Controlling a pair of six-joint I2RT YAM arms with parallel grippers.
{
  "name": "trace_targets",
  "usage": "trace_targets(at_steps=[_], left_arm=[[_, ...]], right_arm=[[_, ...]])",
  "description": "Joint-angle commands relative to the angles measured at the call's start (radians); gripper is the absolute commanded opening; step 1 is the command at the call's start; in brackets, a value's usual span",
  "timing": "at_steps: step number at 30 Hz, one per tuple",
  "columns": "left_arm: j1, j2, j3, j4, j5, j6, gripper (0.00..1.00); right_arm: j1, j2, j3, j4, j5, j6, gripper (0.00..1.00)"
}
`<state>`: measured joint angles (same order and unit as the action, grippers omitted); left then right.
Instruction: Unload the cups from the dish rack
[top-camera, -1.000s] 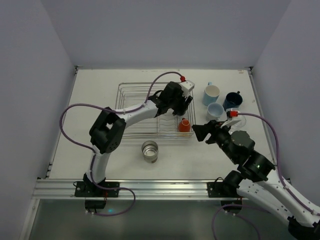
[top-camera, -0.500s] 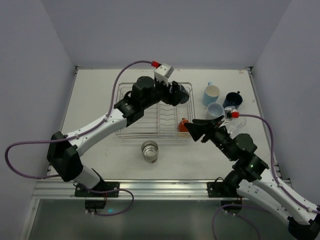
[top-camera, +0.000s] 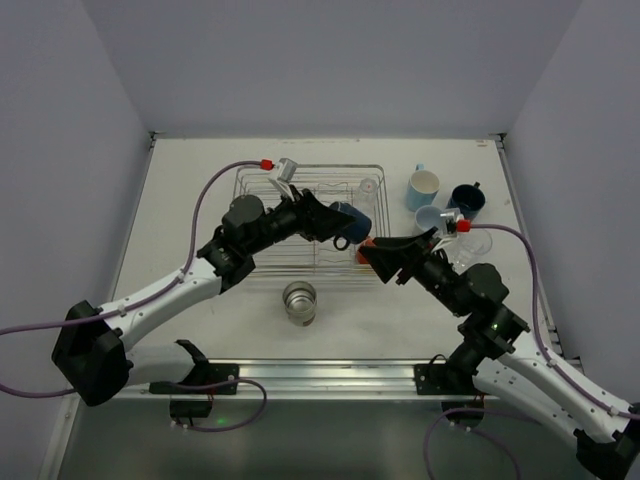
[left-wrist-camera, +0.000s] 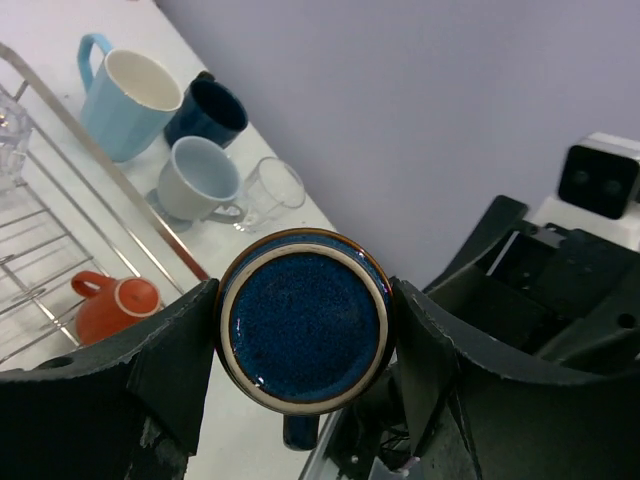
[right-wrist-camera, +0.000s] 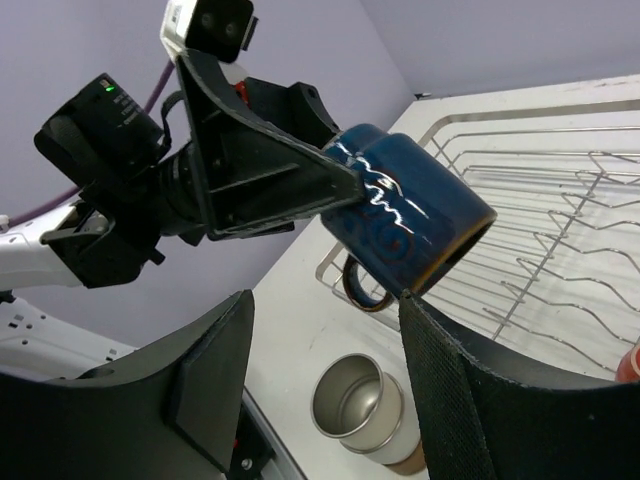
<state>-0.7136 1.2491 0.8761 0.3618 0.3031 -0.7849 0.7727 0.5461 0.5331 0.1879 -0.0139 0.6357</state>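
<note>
My left gripper (top-camera: 336, 221) is shut on a small dark blue mug (top-camera: 352, 222), held on its side in the air over the dish rack (top-camera: 262, 184), a silver wire basket. In the left wrist view the mug's base (left-wrist-camera: 305, 320) sits squeezed between both fingers. My right gripper (top-camera: 378, 257) is open at the rack's front right corner; in its own view the mug (right-wrist-camera: 405, 215) hangs just past its fingertips (right-wrist-camera: 428, 330), mouth toward them. A small orange cup (left-wrist-camera: 115, 305) stands in the rack. A clear glass (top-camera: 369, 186) sits in its back right corner.
A metallic cup (top-camera: 299, 302) stands on the table in front of the rack, left of the right gripper's fingers (right-wrist-camera: 360, 405). Right of the rack stand a tall light blue mug (top-camera: 423, 188), a navy mug (top-camera: 466, 200), a smaller light blue cup (top-camera: 430, 219) and a clear glass (top-camera: 476, 243).
The left arm lifted the dark blue mug out of the rack's back right part and swung it toward the right gripper. The right gripper moved left toward it.
</note>
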Motion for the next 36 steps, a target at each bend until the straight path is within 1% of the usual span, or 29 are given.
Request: trace_targets(at_steps=[1,5,11,16,17,18,20,24,26,27,29,30,31,32,33,34,35,36], left_arm=[[0.011,-0.080,-0.020,0.221,0.042,-0.106,0.08],[0.009,-0.099,-0.060,0.288,0.060,-0.152,0.08],[0.006,-0.077,-0.112,0.408,0.126,-0.250,0.08],[0.002,-0.080,-0.140,0.459,0.136,-0.278,0.08],[-0.004,-0.083,-0.140,0.462,0.137,-0.277,0.08],[-0.006,-0.083,-0.140,0.462,0.137,-0.278,0.08],[-0.017,-0.086,-0.143,0.462,0.137,-0.277,0.10],[-0.024,-0.092,-0.163,0.463,0.136,-0.280,0.21],[-0.024,-0.097,-0.183,0.462,0.137,-0.280,0.24],[-0.026,-0.102,-0.187,0.453,0.137,-0.278,0.28],[-0.024,-0.111,-0.201,0.434,0.137,-0.263,0.35],[-0.024,-0.123,-0.204,0.407,0.136,-0.252,0.49],[-0.026,-0.135,-0.207,0.388,0.136,-0.226,0.57],[-0.024,-0.146,-0.206,0.361,0.120,-0.208,0.65],[-0.024,-0.175,-0.201,0.294,0.108,-0.185,0.79],[-0.023,-0.189,-0.184,0.252,0.093,-0.128,0.86],[-0.023,-0.206,-0.172,0.199,0.047,-0.101,0.91],[-0.023,-0.235,-0.158,0.090,0.021,-0.070,0.99]], right_arm=[[-0.006,0.011,0.004,0.077,-0.020,0.031,0.62],[-0.006,0.026,-0.004,0.100,-0.027,0.056,0.61],[-0.004,0.077,0.016,0.171,-0.115,0.064,0.60],[-0.006,0.129,0.036,0.248,-0.184,0.058,0.54],[-0.004,0.139,0.041,0.277,-0.201,0.064,0.50],[-0.004,0.152,0.042,0.291,-0.210,0.064,0.49],[-0.004,0.190,0.047,0.332,-0.236,0.076,0.46],[-0.004,0.235,0.038,0.423,-0.262,0.099,0.43],[-0.006,0.242,0.021,0.484,-0.256,0.107,0.40],[-0.004,0.244,0.016,0.499,-0.250,0.108,0.38],[-0.004,0.236,0.013,0.505,-0.238,0.104,0.27],[-0.006,0.233,0.011,0.502,-0.221,0.102,0.21],[-0.004,0.227,0.005,0.489,-0.213,0.102,0.07],[-0.004,0.222,0.004,0.469,-0.206,0.098,0.03],[-0.004,0.212,0.007,0.444,-0.198,0.094,0.00],[-0.006,0.207,0.008,0.417,-0.189,0.088,0.00],[-0.004,0.203,0.013,0.363,-0.189,0.084,0.00],[-0.004,0.190,0.015,0.331,-0.193,0.076,0.00]])
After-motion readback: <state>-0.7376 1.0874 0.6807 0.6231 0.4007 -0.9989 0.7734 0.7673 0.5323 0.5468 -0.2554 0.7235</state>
